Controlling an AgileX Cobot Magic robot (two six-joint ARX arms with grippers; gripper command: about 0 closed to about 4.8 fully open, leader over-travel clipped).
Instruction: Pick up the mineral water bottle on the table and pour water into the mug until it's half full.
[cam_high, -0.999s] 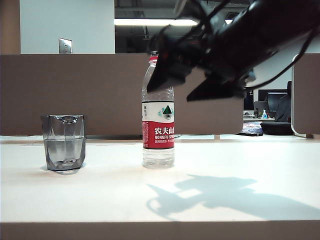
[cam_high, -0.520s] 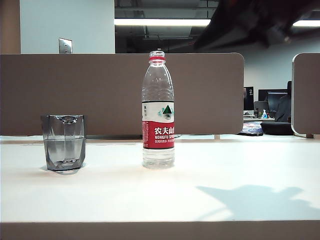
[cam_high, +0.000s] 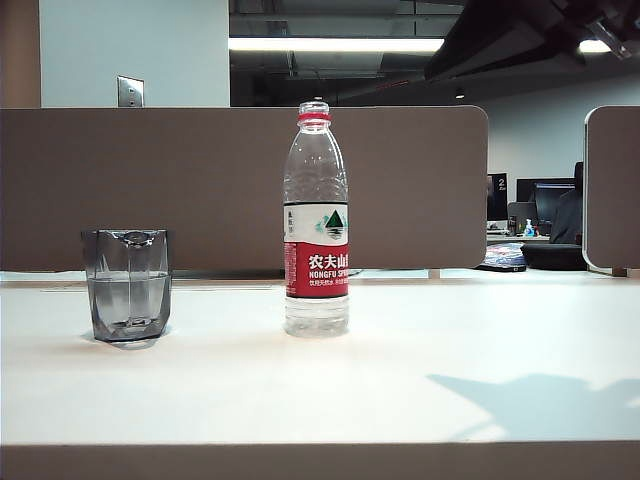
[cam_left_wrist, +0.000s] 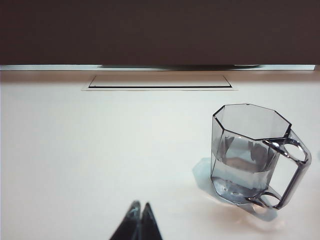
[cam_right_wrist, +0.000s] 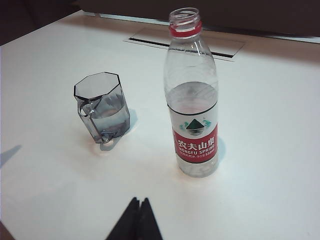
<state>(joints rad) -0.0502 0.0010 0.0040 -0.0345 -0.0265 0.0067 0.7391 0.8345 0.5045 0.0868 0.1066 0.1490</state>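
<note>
Right claw (cam_right_wrist: 139, 206) is pressed together with nothing in it, hanging up above the tabletop (cam_high: 400, 380) and looking down at the bottle (cam_right_wrist: 192, 100), which stands upright and uncapped just ahead of it. From the front camera all I can see of that arm is a dark bulk at the top right corner, well clear of everything, with its shadow falling on the tabletop off to the right. My left claw (cam_left_wrist: 139, 212) is also pressed together and empty, parked low over the tabletop with the mug (cam_left_wrist: 252, 155) off to one side of it, not touching. So neither claw is pinching anything right now. Bottle (cam_high: 316, 220) sits about mid-tabletop, mug (cam_high: 128, 285) well apart from it on the left side in the front view, both upright. The mug actually has a handle, you can see it from both wrist cams, turned toward the front camera. It's got water (cam_left_wrist: 245, 165) in it already, looks like roughly half by my eye, though the smoky glass makes the line hard to judge. Bottle shows a water line around the top of the label. My guess is the bottle standing free with nothing gripping it means the pour is either done or I'd need to spread the right claw and come back down for a grab around the label.
</note>
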